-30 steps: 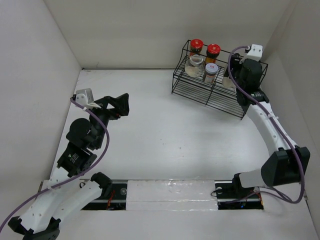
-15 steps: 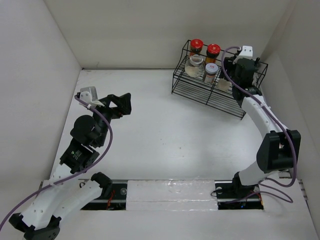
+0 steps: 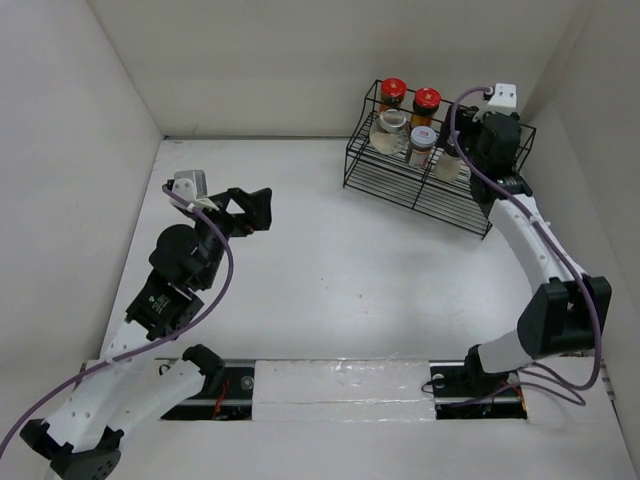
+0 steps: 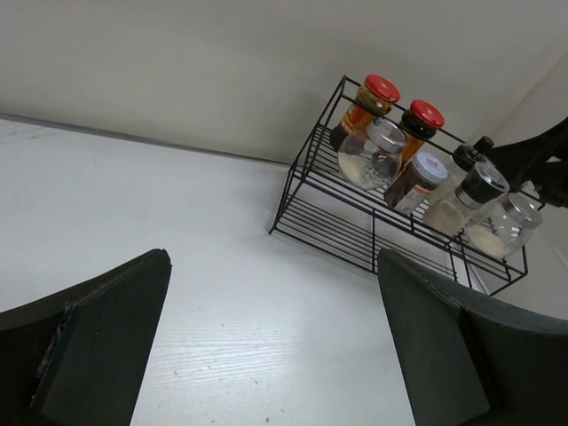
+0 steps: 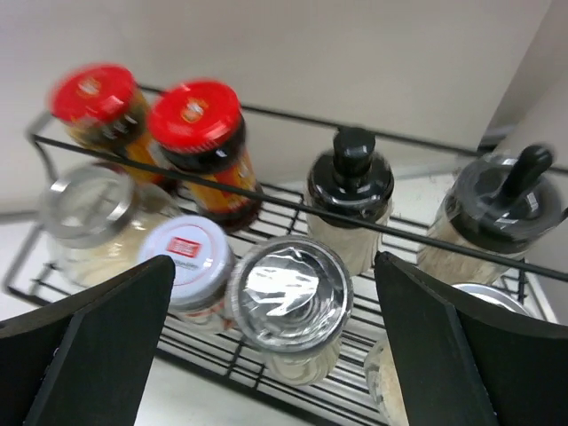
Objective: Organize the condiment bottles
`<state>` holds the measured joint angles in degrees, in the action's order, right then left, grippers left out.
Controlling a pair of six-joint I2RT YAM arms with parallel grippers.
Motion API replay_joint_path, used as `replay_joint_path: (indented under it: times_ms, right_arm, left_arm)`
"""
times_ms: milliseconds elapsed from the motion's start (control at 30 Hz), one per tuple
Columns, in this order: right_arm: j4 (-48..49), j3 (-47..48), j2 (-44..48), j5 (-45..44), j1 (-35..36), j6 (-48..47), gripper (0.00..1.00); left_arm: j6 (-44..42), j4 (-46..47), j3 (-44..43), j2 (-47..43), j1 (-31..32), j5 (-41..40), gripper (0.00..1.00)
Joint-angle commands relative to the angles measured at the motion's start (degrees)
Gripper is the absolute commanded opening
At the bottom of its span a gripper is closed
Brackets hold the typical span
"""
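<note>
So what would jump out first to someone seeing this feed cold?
The black wire rack in the far right corner, packed with jars, its two red-lidded jars brightest at the back left. The right gripper hangs open right above them, holding nothing; the left gripper is open over the table on the left.

- Top view: we look from above and behind the arm bases, steeply down and from far off. It takes in the whole counter [image 3: 330,260], with the rack [image 3: 395,182] at its far right.
- Left wrist: we look low across the counter toward that rack, still distant.
- Right wrist: we sit close above the rack, facing down onto the lids.
- Shared by all three: the rack and the bottles [image 5: 288,288].
</note>
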<state>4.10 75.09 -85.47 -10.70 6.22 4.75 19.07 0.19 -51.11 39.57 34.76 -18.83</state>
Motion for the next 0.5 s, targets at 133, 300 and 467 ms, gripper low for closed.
replay_joint_path:
  times_ms: [133,300,467]
  right_arm:
    - [2.85,-5.02,18.31,4.36,7.39,3.41,1.00]
    - [5.22,-18.82,26.57,8.23,16.96,5.62,1.00]
    - [-0.66,-28.49,33.86,6.84,24.01,4.91,1.00]
  left_arm:
    - [-0.88,1.75,-1.00,-1.51,-0.13,2.22,0.99]
    - [-0.35,1.75,-1.01,-2.04,-0.13,3.27,0.99]
    - [-0.88,2.28,-0.39,-2.66,-0.13,7.22,0.99]
